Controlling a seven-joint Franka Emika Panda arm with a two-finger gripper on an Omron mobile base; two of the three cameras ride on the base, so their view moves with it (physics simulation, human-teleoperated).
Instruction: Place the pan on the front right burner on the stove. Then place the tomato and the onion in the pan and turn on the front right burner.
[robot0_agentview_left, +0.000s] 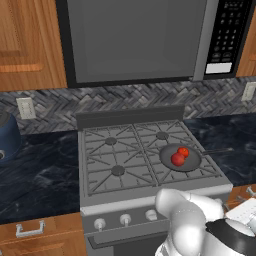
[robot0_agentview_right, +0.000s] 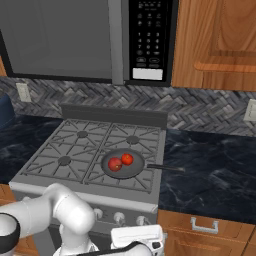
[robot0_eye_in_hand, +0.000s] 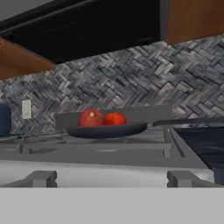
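Observation:
The dark grey pan sits on the front right burner of the stove, its thin handle pointing right. Inside it lie two round red things side by side. The brighter one looks like the tomato. The darker one with a pale tip looks like the onion. My gripper hangs low before the stove's front edge, level with the grates. It is open, its fingertips wide apart and holding nothing.
Round silver knobs line the stove front, the right-hand ones behind my arm in the left base view. A microwave hangs above. Dark marble counters flank the stove, and a blue pot stands far left.

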